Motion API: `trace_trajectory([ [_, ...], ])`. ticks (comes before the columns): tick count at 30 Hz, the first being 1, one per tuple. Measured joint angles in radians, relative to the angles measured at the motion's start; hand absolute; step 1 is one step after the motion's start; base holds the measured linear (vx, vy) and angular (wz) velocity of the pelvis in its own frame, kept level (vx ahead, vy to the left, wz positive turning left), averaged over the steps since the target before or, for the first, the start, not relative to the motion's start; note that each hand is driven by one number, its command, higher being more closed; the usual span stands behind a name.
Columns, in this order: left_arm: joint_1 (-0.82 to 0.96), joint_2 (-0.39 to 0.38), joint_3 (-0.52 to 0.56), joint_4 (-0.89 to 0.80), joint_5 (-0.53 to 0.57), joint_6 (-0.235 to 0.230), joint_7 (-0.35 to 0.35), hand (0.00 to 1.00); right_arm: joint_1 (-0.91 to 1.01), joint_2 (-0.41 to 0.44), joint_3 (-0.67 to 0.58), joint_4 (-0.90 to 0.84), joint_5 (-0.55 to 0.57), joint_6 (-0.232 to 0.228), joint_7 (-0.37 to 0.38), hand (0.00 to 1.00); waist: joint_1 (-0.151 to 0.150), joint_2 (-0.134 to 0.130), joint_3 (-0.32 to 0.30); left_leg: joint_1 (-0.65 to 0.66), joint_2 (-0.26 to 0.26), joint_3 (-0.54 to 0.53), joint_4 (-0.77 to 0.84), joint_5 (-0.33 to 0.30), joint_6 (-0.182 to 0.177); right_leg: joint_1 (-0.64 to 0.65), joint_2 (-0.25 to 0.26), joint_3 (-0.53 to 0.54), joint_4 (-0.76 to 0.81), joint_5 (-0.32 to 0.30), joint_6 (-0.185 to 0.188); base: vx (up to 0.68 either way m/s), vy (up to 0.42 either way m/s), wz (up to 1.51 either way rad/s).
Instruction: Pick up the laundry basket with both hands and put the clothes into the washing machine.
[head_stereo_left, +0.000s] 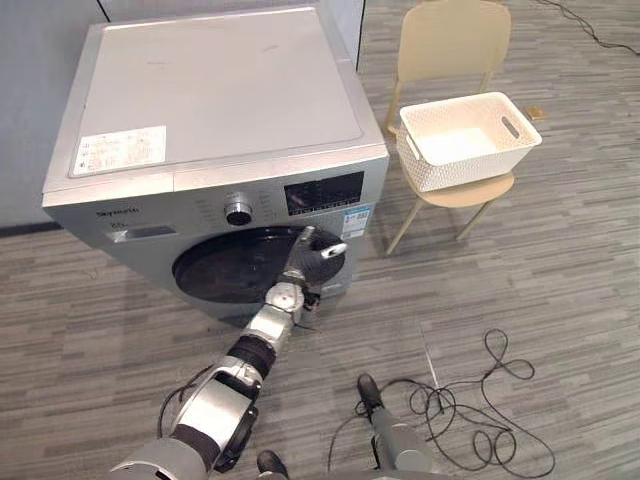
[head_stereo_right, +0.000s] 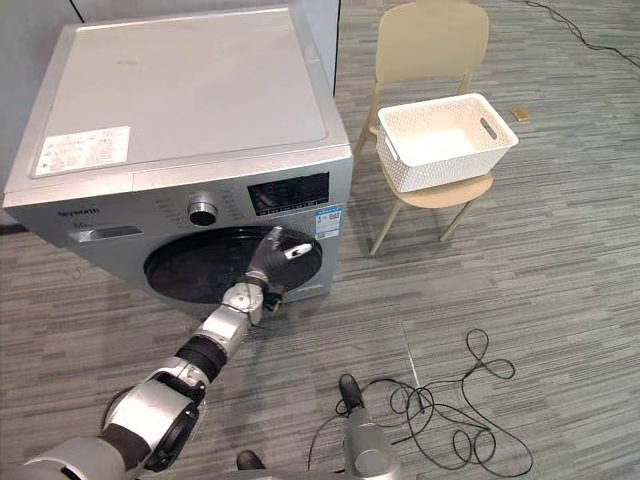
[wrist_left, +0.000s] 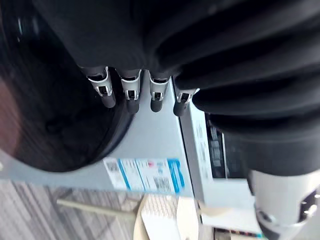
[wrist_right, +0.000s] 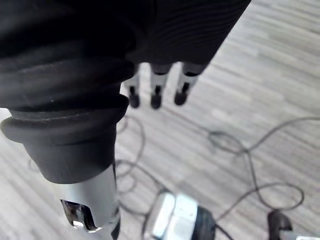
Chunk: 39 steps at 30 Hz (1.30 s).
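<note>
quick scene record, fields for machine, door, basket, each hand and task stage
machine: grey front-loading washing machine
door: round dark door, looks shut
basket: white basket on a beige chair, to the robot's right of the machine; no clothes seen in it
left hand: left hand at the door's right edge, fingers straight
right hand: right hand low over the floor, fingers straight, holding nothing
task stage: basket already emptied and back on the chair
</note>
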Motion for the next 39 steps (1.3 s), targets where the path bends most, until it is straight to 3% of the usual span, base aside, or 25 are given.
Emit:
trace_trajectory([
  [2,0.031,0.019,0.034,-0.004,0.012,-0.014,0.007,0.0,-0.002,0.004,0.0,0.0,0.0,0.0,0.0,0.0,0.003,0.001,0.0,0.0,-0.002,-0.012,0.0,-0.001,0.001,0.008,-0.005,-0.008,0.0,0.0,0.0,0.01,0.002,0.23],
  [7,0.257,0.029,0.11,0.02,0.075,0.02,-0.012,0.0,-0.006,0.002,0.006,0.0,0.004,-0.006,0.003,0.0,0.012,0.024,-0.008,0.005,-0.001,-0.063,0.0,-0.001,0.002,0.049,-0.016,-0.064,-0.001,-0.002,-0.003,0.02,-0.003,0.32],
  [14,0.58,0.021,0.283,0.24,0.191,0.075,-0.092,0.0,-0.039,-0.028,0.006,0.066,0.016,-0.004,0.017,0.0,0.088,0.031,-0.011,0.024,-0.005,-0.12,0.004,0.0,0.003,0.101,-0.027,-0.109,-0.006,-0.003,-0.004,0.0,-0.001,0.2],
  [18,0.661,-0.013,0.407,0.309,0.269,0.11,-0.127,0.0,-0.058,-0.035,-0.041,0.084,0.003,0.022,0.029,0.0,0.095,0.044,-0.034,0.029,-0.016,-0.163,0.006,-0.003,0.008,0.134,-0.041,-0.138,-0.006,-0.027,-0.026,-0.06,0.013,0.27],
  [23,0.715,-0.049,0.495,0.315,0.256,0.129,-0.126,0.0,-0.085,-0.048,-0.088,0.126,-0.009,0.044,0.045,0.0,0.114,0.05,-0.051,0.034,-0.02,-0.209,0.025,-0.008,0.012,0.169,-0.054,-0.163,0.023,-0.122,0.0,-0.07,-0.009,0.28],
  [27,0.73,-0.083,0.544,0.238,0.255,0.124,-0.119,0.0,-0.101,-0.079,0.015,0.119,-0.056,0.057,0.045,0.0,0.146,0.054,-0.031,-0.05,0.034,-0.274,0.263,-0.085,0.031,0.124,-0.04,-0.198,0.267,-0.298,-0.006,-0.11,-0.061,0.45],
  [29,0.708,-0.074,0.548,0.184,0.224,0.118,-0.095,0.0,-0.104,-0.086,0.082,0.096,-0.074,0.058,0.042,0.0,0.145,0.027,-0.012,-0.195,0.027,-0.27,0.484,-0.057,0.071,0.097,-0.112,-0.276,0.391,-0.378,0.004,-0.16,0.02,1.32],
  [31,0.696,-0.078,0.571,0.18,0.222,0.116,-0.075,0.0,-0.103,-0.094,0.105,0.06,-0.077,0.06,0.034,0.0,0.152,0.023,-0.009,-0.222,0.015,-0.228,0.493,-0.048,0.082,0.103,-0.163,-0.321,0.416,-0.397,0.012,-0.15,0.083,1.09],
  [33,0.695,-0.1,0.584,0.166,0.209,0.117,-0.058,0.0,-0.112,-0.089,0.138,0.01,-0.076,0.056,0.021,0.0,0.168,0.041,-0.001,-0.206,0.008,-0.16,0.388,-0.091,0.106,0.101,-0.174,-0.355,0.416,-0.403,0.033,-0.13,0.154,0.71],
  [34,0.687,-0.102,0.583,0.162,0.201,0.117,-0.055,0.0,-0.12,-0.092,0.14,-0.006,-0.076,0.056,0.019,0.0,0.186,0.051,0.003,-0.212,-0.007,-0.136,0.348,-0.095,0.1,0.098,-0.181,-0.355,0.422,-0.4,0.056,-0.05,0.115,0.77],
  [35,0.685,-0.093,0.586,0.156,0.188,0.116,-0.05,0.0,-0.135,-0.079,0.143,-0.02,-0.076,0.057,0.016,0.0,0.192,0.01,0.006,-0.223,-0.031,-0.116,0.329,-0.093,0.098,0.096,-0.201,-0.356,0.474,-0.414,0.059,0.04,0.038,0.88],
  [36,0.684,-0.084,0.591,0.15,0.187,0.113,-0.044,0.0,-0.135,-0.067,0.14,-0.018,-0.076,0.057,0.013,0.0,0.192,-0.013,0.004,-0.225,-0.05,-0.103,0.324,-0.086,0.098,0.102,-0.217,-0.356,0.453,-0.434,0.051,0.09,0.01,0.96],
  [39,0.693,-0.108,0.63,0.181,0.186,0.114,-0.032,0.0,-0.184,-0.065,0.105,0.019,-0.076,0.059,-0.002,0.0,0.197,0.009,-0.005,-0.262,-0.083,-0.091,0.322,-0.068,0.128,0.149,-0.238,-0.365,0.326,-0.449,0.06,0.11,0.097,0.47],
])
